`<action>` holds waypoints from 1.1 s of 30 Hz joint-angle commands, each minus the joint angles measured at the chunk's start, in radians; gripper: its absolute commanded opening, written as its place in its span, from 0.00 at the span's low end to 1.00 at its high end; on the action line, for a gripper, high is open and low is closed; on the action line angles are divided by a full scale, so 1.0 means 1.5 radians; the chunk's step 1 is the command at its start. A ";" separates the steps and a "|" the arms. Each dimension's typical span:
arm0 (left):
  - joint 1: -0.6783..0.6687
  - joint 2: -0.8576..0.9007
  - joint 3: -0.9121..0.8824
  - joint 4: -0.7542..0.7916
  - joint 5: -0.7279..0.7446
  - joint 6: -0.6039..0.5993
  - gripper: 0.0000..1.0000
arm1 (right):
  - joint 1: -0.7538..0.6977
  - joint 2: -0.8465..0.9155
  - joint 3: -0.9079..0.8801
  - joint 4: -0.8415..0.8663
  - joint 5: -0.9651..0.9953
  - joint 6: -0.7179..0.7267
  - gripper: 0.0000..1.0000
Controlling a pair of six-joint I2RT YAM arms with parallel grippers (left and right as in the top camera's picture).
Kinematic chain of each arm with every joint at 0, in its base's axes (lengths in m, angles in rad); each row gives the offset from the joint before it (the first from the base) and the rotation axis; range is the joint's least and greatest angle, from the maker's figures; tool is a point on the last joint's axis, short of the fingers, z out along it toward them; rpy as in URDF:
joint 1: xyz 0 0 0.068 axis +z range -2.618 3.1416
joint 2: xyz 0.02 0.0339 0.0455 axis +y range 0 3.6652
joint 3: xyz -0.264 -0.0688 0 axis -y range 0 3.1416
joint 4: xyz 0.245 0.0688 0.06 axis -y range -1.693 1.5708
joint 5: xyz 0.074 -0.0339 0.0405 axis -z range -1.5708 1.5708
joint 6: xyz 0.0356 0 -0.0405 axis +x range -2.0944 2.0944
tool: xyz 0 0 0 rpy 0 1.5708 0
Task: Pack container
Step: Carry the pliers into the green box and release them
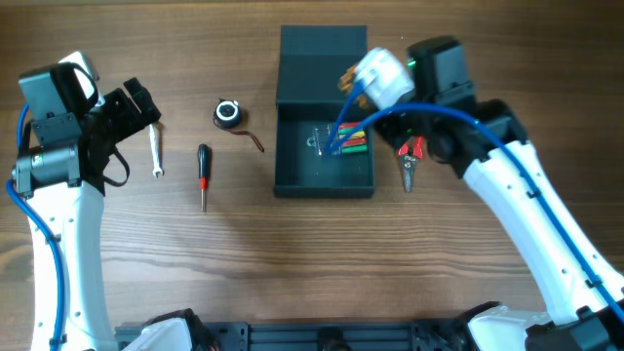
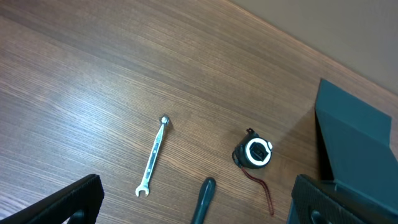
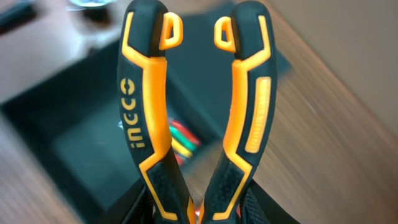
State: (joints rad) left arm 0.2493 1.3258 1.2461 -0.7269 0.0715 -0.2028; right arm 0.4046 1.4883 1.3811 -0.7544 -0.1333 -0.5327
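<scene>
The dark teal container (image 1: 292,180) stands open at the table's middle, its lid (image 1: 322,58) laid flat behind it. A set of coloured tools (image 1: 353,144) lies inside; it also shows in the right wrist view (image 3: 181,138). My right gripper (image 1: 363,90) hovers over the box's far right corner, shut on black-and-orange pliers (image 3: 146,106), handles pointing away from the wrist. My left gripper (image 1: 141,102) is open and empty at the far left, above a silver wrench (image 1: 156,151). In the left wrist view, its jaws (image 2: 199,208) are spread wide.
A black-and-red screwdriver (image 1: 203,175) and a round tape measure (image 1: 228,113) with a red strap lie left of the container. Red-handled pliers (image 1: 409,161) lie on the table just right of it. The wrench (image 2: 153,155), tape measure (image 2: 253,153) and box edge (image 2: 354,137) show in the left wrist view.
</scene>
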 commanded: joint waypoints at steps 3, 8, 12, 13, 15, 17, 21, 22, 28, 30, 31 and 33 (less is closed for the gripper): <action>0.004 0.003 0.016 0.000 -0.007 0.011 1.00 | 0.067 0.043 0.016 0.001 -0.114 -0.216 0.04; 0.004 0.003 0.016 0.000 -0.007 0.011 1.00 | 0.087 0.113 0.016 -0.017 -0.156 -0.347 0.04; 0.004 0.003 0.016 0.000 -0.007 0.011 1.00 | 0.089 0.173 0.016 -0.018 -0.157 -0.361 0.04; 0.004 0.003 0.016 0.000 -0.007 0.011 1.00 | 0.089 0.197 0.016 -0.019 -0.156 -0.369 0.04; 0.004 0.003 0.016 0.000 -0.007 0.011 1.00 | 0.089 0.229 0.016 -0.021 -0.156 -0.381 0.05; 0.004 0.003 0.016 0.000 -0.007 0.011 1.00 | 0.089 0.264 0.016 -0.025 -0.156 -0.380 0.04; 0.004 0.003 0.016 0.000 -0.007 0.011 1.00 | 0.089 0.308 0.016 -0.034 -0.156 -0.380 0.04; 0.004 0.003 0.016 0.000 -0.007 0.011 1.00 | 0.089 0.312 0.016 -0.034 -0.157 -0.380 0.05; 0.004 0.003 0.016 0.000 -0.007 0.011 1.00 | 0.089 0.314 0.016 -0.013 -0.155 -0.376 0.35; 0.004 0.003 0.016 0.000 -0.007 0.011 1.00 | 0.089 0.314 0.016 -0.011 -0.130 -0.375 0.43; 0.004 0.003 0.016 0.000 -0.007 0.011 1.00 | 0.089 0.314 0.016 -0.011 -0.115 -0.373 0.46; 0.004 0.003 0.016 0.000 -0.007 0.011 1.00 | 0.089 0.314 0.016 -0.006 -0.077 -0.355 0.53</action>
State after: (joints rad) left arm 0.2493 1.3258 1.2465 -0.7265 0.0715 -0.2028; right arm 0.5343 1.9656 1.3811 -0.7753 -0.3149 -1.0859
